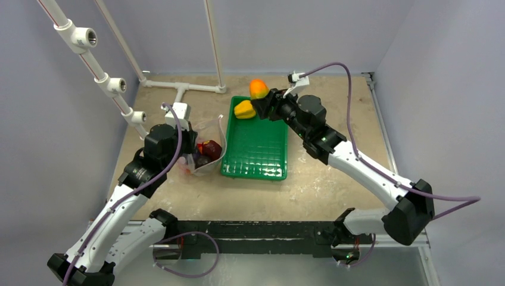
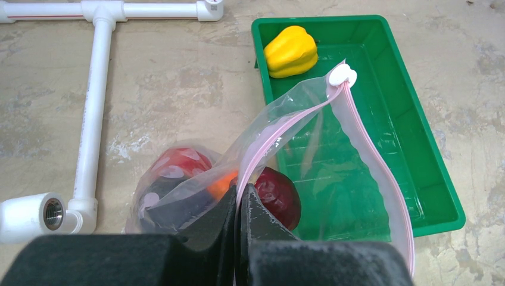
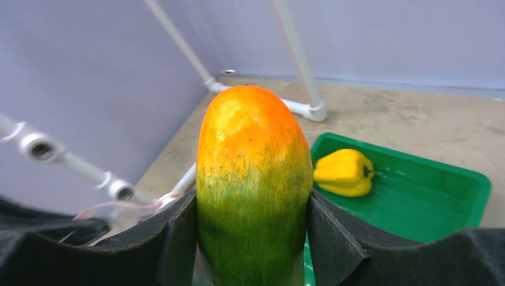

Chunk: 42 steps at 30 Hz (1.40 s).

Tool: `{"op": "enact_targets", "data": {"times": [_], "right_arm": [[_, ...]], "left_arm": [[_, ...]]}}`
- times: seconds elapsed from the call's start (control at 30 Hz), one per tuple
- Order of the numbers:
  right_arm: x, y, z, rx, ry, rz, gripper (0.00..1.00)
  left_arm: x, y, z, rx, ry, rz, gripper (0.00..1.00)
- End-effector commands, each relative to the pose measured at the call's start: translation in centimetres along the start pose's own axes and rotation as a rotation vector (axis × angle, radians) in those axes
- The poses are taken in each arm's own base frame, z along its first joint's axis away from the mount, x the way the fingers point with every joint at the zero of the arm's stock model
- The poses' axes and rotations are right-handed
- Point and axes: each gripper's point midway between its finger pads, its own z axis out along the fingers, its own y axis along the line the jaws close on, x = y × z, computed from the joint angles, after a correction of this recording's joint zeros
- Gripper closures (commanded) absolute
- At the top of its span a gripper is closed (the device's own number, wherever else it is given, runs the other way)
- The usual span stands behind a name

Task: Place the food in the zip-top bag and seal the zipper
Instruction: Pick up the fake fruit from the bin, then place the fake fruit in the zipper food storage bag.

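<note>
Right jaws: closed part-way on the green-orange papaya (image 3: 253,155), one pad on each flank, a firm hold. The papaya's long axis runs out along the fingers, orange end leading and green end toward the wrist. It hangs over the far-left corner of the green tray (image 1: 256,149), above the yellow pepper (image 2: 290,52) lying in that corner.

Left jaws: pinched tight on the zipper (image 2: 268,140) at the near end of the zip-top bag (image 1: 205,152), lifting the mouth into an open loop. The bag sits against the tray's left rim and the loop leans over the tray floor, with the white slider (image 2: 342,74) at its far end. The dark red piece (image 2: 280,196) and red tomato (image 2: 178,164) are inside.

Target lies left and nearward of that tray corner. My read: carry the papaya along the left rim and tip it orange end first into the loop. The opening is narrow and floppy, so it may snag the film.

Worktop is flat, mottled beige. White pipe frame (image 1: 184,87) stands beyond the tray's far-left corner, walls close.
</note>
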Motion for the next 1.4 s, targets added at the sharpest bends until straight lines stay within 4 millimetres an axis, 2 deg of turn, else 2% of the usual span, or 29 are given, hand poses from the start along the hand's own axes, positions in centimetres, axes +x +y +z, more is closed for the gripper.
{"op": "enact_targets", "data": {"times": [0.0, 0.27, 0.5, 0.7, 0.83, 1.1, 1.37], "right_arm": [[-1.2, 4.2, -1.9, -0.188, -0.027, -0.063, 1.00], [-0.2, 9.6, -4.8, -0.401, 0.023, -0.105, 0.99], [1.7, 12.4, -6.1, -0.503, 0.080, -0.069, 0.99], [3.6, 14.9, -6.2, -0.531, 0.120, -0.032, 0.98], [5.4, 16.2, -5.7, -0.508, 0.157, -0.029, 0.97], [9.0, 17.4, -3.8, -0.445, 0.231, 0.028, 0.94], [10.1, 16.9, -1.7, -0.324, 0.250, 0.074, 0.84]], "left_arm": [[-0.7, -0.3, 0.0, 0.011, -0.025, -0.005, 1.00], [-0.7, -0.3, -0.1, 0.012, -0.027, -0.008, 1.00], [-0.8, -0.2, -0.1, 0.009, -0.031, -0.008, 1.00], [-0.7, -0.2, -0.1, 0.008, -0.029, -0.009, 1.00], [-0.8, -0.2, -0.1, 0.007, -0.030, -0.010, 1.00], [-0.8, -0.1, -0.2, 0.005, -0.031, -0.010, 1.00], [-0.8, -0.2, -0.2, 0.010, -0.032, -0.010, 1.00]]}}
